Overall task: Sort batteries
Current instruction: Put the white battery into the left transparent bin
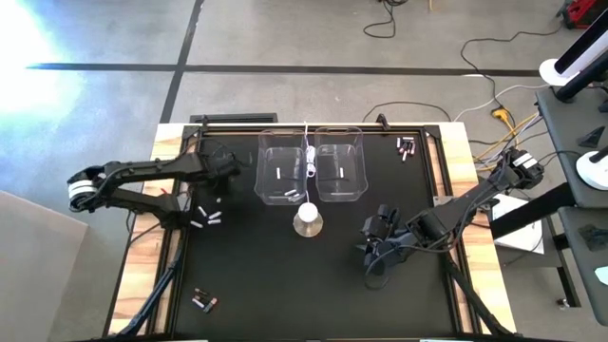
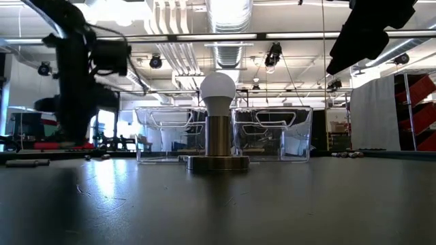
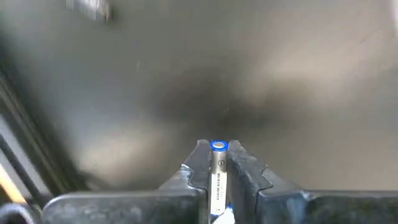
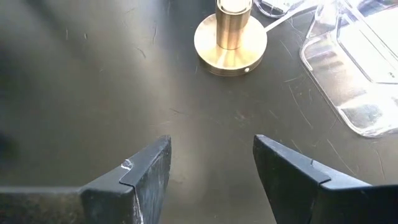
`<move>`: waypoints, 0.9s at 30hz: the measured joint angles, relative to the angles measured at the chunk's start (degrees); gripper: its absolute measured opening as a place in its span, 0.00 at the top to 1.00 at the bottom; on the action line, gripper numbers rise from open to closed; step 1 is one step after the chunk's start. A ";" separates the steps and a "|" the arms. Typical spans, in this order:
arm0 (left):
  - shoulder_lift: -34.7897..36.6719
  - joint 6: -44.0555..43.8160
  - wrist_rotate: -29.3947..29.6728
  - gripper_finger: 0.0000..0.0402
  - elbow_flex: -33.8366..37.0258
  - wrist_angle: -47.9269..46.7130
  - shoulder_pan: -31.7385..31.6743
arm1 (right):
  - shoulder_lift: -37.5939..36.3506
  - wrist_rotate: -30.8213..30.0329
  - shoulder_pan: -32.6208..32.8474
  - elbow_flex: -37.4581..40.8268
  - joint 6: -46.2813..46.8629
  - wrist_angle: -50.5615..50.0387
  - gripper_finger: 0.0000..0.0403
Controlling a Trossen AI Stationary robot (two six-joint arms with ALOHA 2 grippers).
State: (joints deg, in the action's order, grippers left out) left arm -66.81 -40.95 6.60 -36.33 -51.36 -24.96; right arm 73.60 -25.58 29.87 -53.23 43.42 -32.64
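Note:
My left gripper point(image 3: 217, 149) is shut on a silvery battery point(image 3: 217, 177) with a blue-ringed end. In the high view it point(image 1: 220, 174) hangs above the dark mat, left of the clear bins. Loose batteries lie on the mat below it point(image 1: 205, 219), near the front left point(image 1: 203, 302) and at the far right point(image 1: 407, 147). A few cells lie in the left bin point(image 1: 276, 176) and another in the right bin point(image 1: 342, 172). My right gripper point(image 4: 211, 168) stands open over bare mat at the centre right point(image 1: 377, 237), with nothing between its fingers. My left gripper pinches the silvery battery's long sides point(image 3: 217, 186) between its two fingers. The battery lies along the fingers, its blue-ringed end point(image 3: 218, 147) level with the fingertips. The fingers point down at the mat from above. The battery is lifted clear of the mat.
Two clear plastic bins point(image 1: 283, 195) point(image 1: 340, 195) stand side by side at the far middle. A lamp with a white globe and round brass base point(image 1: 307, 221) stands just in front of them, its white cable running between the bins. Wooden table edges flank the mat.

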 joint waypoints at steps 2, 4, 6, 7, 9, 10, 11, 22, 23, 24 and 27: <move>0.78 2.17 0.95 0.97 -4.18 0.40 0.05 | 0.00 0.00 0.00 0.00 0.02 -0.02 0.46; 0.94 4.51 2.02 0.97 -8.32 0.27 0.03 | 0.00 0.00 0.00 0.00 0.02 0.00 0.46; 0.41 7.42 3.62 0.97 -12.50 0.33 0.03 | 0.00 0.00 0.00 0.00 0.02 0.00 0.46; 0.12 9.00 4.33 0.97 -14.53 1.12 0.03 | 0.00 0.00 0.00 0.00 0.02 0.00 0.46; -1.19 11.96 4.67 0.98 -18.06 3.48 0.03 | 0.00 -0.02 0.00 0.00 0.02 0.02 0.46; -2.21 13.20 4.67 0.98 -19.44 4.82 0.03 | 0.00 -0.02 0.00 0.00 0.02 0.06 0.46; -3.55 14.31 4.62 0.98 -20.78 6.16 0.03 | 0.00 -0.04 0.00 0.00 0.02 0.08 0.46; -27.89 24.85 4.34 0.98 -33.75 13.01 0.90 | 2.05 -0.09 -0.04 0.00 0.26 0.43 0.46; -30.36 25.86 4.33 0.98 -35.32 13.04 0.93 | 2.39 -0.09 -0.06 0.00 0.55 0.41 0.46; -32.72 26.80 4.28 0.98 -36.93 12.99 0.91 | 2.75 -0.02 -0.04 0.00 0.85 0.35 0.46; -38.61 29.39 1.76 0.98 -41.26 12.96 0.82 | 3.60 0.56 -0.04 0.00 2.37 0.26 0.46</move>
State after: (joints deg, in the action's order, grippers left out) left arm -105.43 -11.56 8.36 -77.60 -38.40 -24.14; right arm 77.20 -25.03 29.82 -53.23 45.79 -32.38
